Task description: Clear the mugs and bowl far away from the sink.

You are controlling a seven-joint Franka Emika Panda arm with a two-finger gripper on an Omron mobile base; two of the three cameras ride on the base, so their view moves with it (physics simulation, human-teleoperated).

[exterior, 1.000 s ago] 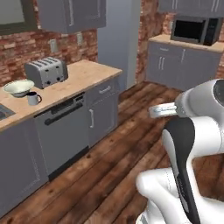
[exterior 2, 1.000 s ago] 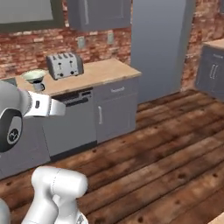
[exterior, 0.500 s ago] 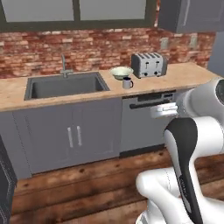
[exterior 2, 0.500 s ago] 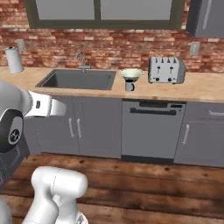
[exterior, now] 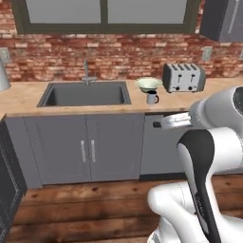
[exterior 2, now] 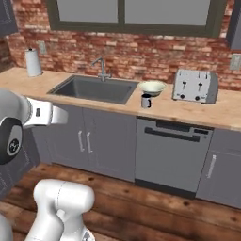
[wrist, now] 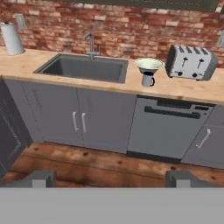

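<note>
Well, you can read no writing anywhere; your claw gapes wide, empty. A mug touches the bowl at its 6 o'clock, perhaps, beside the sink on the table.

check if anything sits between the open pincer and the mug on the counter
Nothing visible does. In the hand view the pincer is open, hanging out over the wood floor, and the mug stands in front of the bowl, right of the sink, with open air between.

mug before bowl, between sink and toaster
</note>
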